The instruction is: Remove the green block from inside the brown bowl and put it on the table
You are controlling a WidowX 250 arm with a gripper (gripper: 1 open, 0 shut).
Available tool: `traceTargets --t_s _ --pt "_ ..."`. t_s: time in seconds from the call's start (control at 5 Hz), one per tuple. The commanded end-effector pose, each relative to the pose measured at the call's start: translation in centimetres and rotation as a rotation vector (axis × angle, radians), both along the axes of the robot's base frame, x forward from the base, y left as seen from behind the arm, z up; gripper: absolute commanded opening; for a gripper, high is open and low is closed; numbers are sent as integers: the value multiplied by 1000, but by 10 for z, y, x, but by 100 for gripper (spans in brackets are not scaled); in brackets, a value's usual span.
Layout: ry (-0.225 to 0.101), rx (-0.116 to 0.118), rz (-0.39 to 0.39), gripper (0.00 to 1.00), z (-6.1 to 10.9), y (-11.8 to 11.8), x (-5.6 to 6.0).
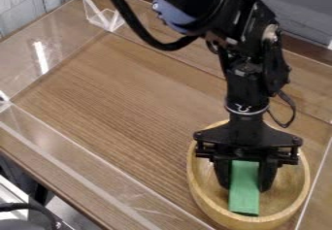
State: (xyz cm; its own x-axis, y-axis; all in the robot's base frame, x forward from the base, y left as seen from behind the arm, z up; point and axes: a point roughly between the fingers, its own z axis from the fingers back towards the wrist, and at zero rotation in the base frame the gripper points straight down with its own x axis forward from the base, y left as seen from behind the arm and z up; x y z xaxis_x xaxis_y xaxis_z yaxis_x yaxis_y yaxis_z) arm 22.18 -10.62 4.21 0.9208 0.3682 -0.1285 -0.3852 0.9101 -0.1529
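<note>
1. Fingers: the black gripper (247, 182) points down into the bowl, its two fingers set apart, one on each side of the green block; whether they press on it or merely straddle it cannot be told
2. Workpiece: the slim, rectangular green block (244, 197) is inside the brown bowl, between the fingers; its upper end is hidden by the gripper, and its lower part shows near the bowl's front rim
3. Container: the round, light tan wooden brown bowl (204, 201) rests at the right front of the work area; the gripper covers part of its rear rim
4. Manipulator: the black robot arm (247, 74) extends from the top of the view down to the gripper; a thick black cable (147, 38) loops to its left
5. Work surface: the wood-grain table (123, 103) lies beneath the bowl, with a clear plastic wall (97, 180) along its left front edge
</note>
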Motion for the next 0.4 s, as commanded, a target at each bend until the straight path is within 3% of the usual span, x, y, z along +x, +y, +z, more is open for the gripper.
traceTargets --t_s 0.0,0.2 --pt "-52 -15 -10 0 17 -3 3" --pt "-50 -14 -11 0 21 -2 2"
